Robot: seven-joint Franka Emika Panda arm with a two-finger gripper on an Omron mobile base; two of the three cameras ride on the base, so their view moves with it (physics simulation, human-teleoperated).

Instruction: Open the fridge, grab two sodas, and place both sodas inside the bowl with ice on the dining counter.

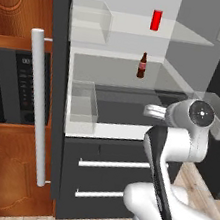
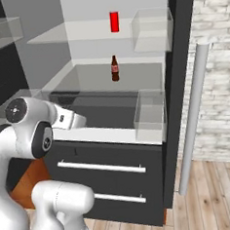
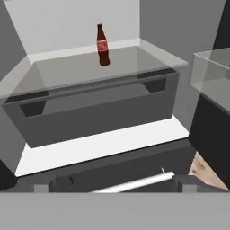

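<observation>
Now we face the open fridge (image 1: 62, 73) with our tool (image 3: 116, 186) spread wide and holding nothing. From the hand view, the brown bottle (image 3: 103, 45) stands upright on a glass shelf at twelve o'clock, well ahead; the red can (image 1: 156, 20) stands one shelf higher.

Kitchen: open fridge (image 1: 62, 73), built-in microwave (image 1: 14, 86), wood cabinets (image 1: 23, 1).

One fridge (image 1: 62, 73), both doors open. Two sodas: one red can (image 1: 156, 20) on the upper shelf (image 1: 190, 37), one brown bottle (image 1: 142, 66) on the glass shelf (image 1: 113, 72) below. Two bar handles on doors (image 1: 38, 105), two drawer handles (image 1: 115, 164). Four clear door bins (image 1: 84, 109). One microwave (image 1: 14, 86).
</observation>
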